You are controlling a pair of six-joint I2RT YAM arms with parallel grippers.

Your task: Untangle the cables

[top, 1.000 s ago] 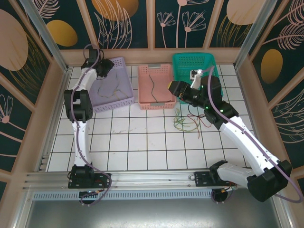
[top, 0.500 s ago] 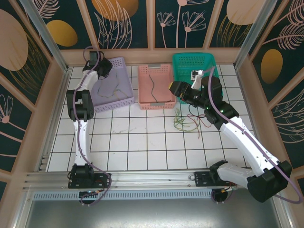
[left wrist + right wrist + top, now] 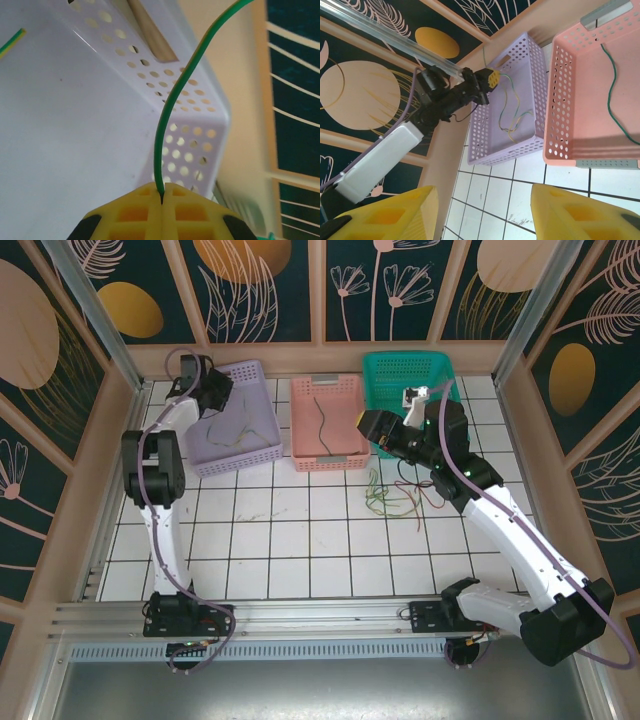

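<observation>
1. Clamping a thin green flexible wire (image 3: 170,115), the left gripper (image 3: 162,192) is seen with its yellow jaws pressed fully together. The wire rises from the seam between them and curves away upward.
2. This gripper is placed at the far left corner of the perforated lilac plastic basket (image 3: 240,455), where looped yellow and green wires (image 3: 235,430) are lying on the floor.
3. The right gripper (image 3: 485,210) is held about half open with nothing between its fingers. It is poised by the right edge of the perforated pink plastic basket (image 3: 330,462), in which one dark green wire (image 3: 322,425) is laid alone.
4. The remaining tangle of thin cables (image 3: 392,495), green, brownish and dark, is left on the white tiled table (image 3: 300,540), just in front of the pink basket and the teal mesh basket (image 3: 405,365).
5. The step in hand is judged to be the handling of one separated wire at the lilac basket. Whether it is being set down or lifted cannot be told.
6. If it is being delivered, the jaws should be opened only once the wire's free end is inside the walls. The tangle should then be approached, and a single strand pinched and drawn out slowly, so that the others are not dragged along.
</observation>
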